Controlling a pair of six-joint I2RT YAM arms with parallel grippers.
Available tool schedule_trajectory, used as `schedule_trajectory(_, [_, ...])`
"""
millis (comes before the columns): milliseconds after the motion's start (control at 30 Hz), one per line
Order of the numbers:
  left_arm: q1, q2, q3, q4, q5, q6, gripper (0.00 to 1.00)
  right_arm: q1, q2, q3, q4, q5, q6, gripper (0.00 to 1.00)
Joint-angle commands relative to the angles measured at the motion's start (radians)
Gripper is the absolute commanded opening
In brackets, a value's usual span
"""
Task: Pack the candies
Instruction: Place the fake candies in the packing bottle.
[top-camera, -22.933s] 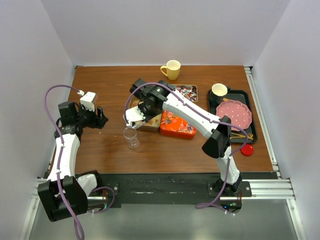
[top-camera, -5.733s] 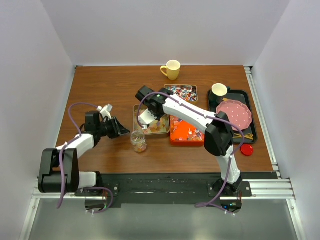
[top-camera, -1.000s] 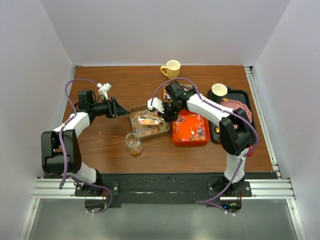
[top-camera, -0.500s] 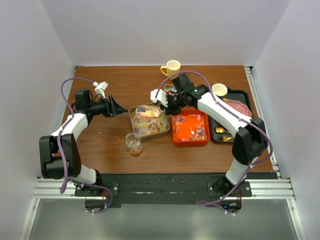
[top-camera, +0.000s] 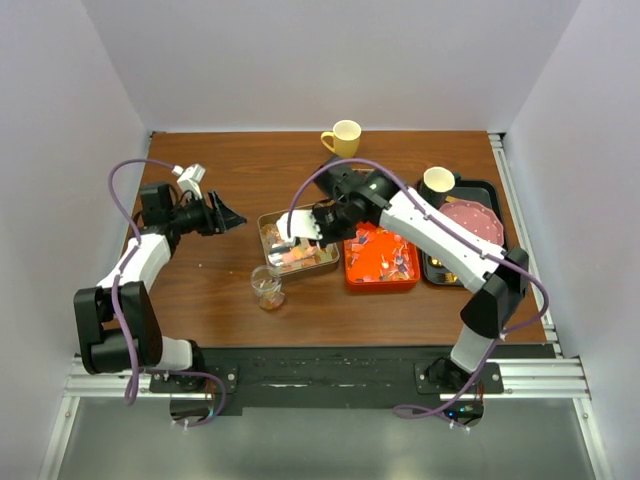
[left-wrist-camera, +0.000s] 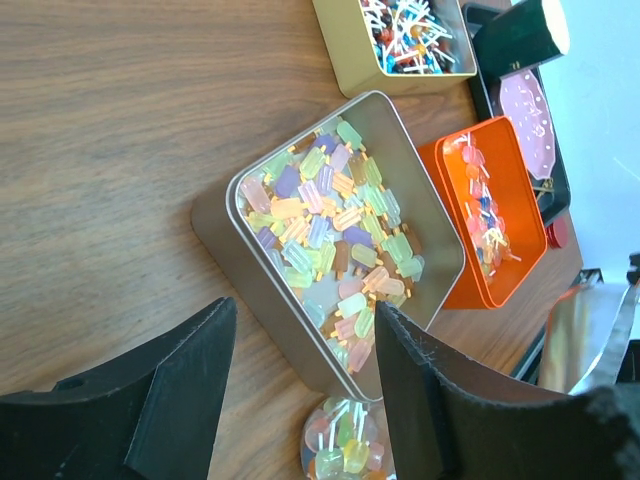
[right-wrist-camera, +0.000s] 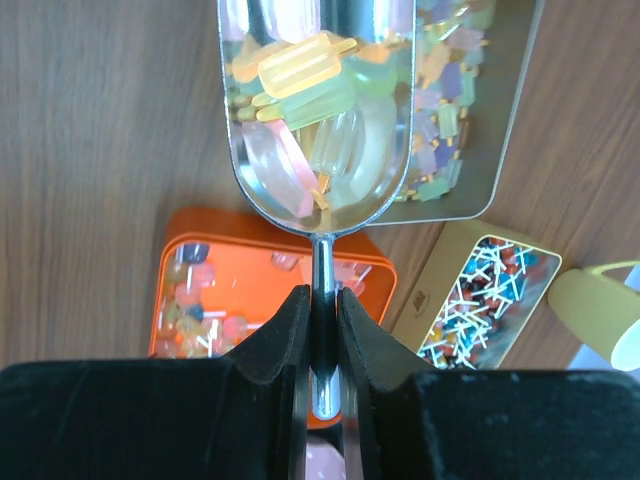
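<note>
Two wrist views settle what the overhead one blurs: the right pincer (right-wrist-camera: 320, 300) is clenched on the thin stem of a shiny, rounded metal scoop (right-wrist-camera: 318, 225) holding translucent pastel lolly-shaped candies (right-wrist-camera: 300, 65). The left pincer (left-wrist-camera: 300, 315) stands released and empty over the wood-grain desk (left-wrist-camera: 120, 120), beside a square silver tin (left-wrist-camera: 215, 215) heaped with more. Half a second ago the scoop hung at the tin's far edge; now it is nearer the front over the tin, behind a small clear jar (top-camera: 266, 288).
</note>
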Motion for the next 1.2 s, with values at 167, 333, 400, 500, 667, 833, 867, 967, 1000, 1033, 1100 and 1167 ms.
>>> schedule_trajectory(167, [0.023, -0.066, -0.039, 0.055, -0.014, -0.014, 0.63, 0.105, 0.101, 0.212, -0.162, 0.228, -0.059, 0.00])
schedule_trajectory(333, [0.026, -0.079, -0.056, 0.103, -0.014, -0.028, 0.63, 0.151, 0.110, 0.214, -0.180, 0.316, -0.125, 0.00])
schedule_trajectory(400, [0.029, -0.077, -0.056, 0.109, -0.014, -0.029, 0.63, 0.172, 0.110, 0.221, -0.188, 0.348, -0.148, 0.00])
schedule_trajectory(500, [0.031, -0.077, -0.055, 0.118, -0.011, -0.035, 0.63, 0.192, 0.122, 0.255, -0.208, 0.357, -0.151, 0.00])
schedule_trajectory(667, [0.034, -0.079, -0.056, 0.127, -0.008, -0.048, 0.63, 0.222, 0.147, 0.312, -0.231, 0.391, -0.149, 0.00])
schedule_trajectory(833, [0.035, -0.079, -0.061, 0.135, -0.005, -0.060, 0.63, 0.249, 0.170, 0.335, -0.252, 0.460, -0.151, 0.00])
schedule_trajectory(867, [0.035, -0.079, -0.061, 0.138, -0.003, -0.063, 0.63, 0.254, 0.173, 0.338, -0.252, 0.469, -0.149, 0.00])
schedule_trajectory(967, [0.035, -0.079, -0.061, 0.144, 0.001, -0.074, 0.63, 0.261, 0.185, 0.352, -0.260, 0.502, -0.152, 0.00])
schedule_trajectory(1000, [0.035, -0.079, -0.061, 0.146, 0.003, -0.077, 0.63, 0.263, 0.188, 0.355, -0.263, 0.508, -0.152, 0.00])
schedule_trajectory(1033, [0.035, -0.080, -0.061, 0.147, 0.003, -0.077, 0.63, 0.266, 0.190, 0.356, -0.266, 0.514, -0.154, 0.00])
schedule_trajectory(1100, [0.035, -0.080, -0.062, 0.154, 0.004, -0.084, 0.63, 0.271, 0.187, 0.353, -0.263, 0.532, -0.159, 0.00])
schedule_trajectory(1167, [0.035, -0.080, -0.064, 0.166, 0.018, -0.089, 0.64, 0.272, 0.180, 0.352, -0.263, 0.538, -0.162, 0.00])
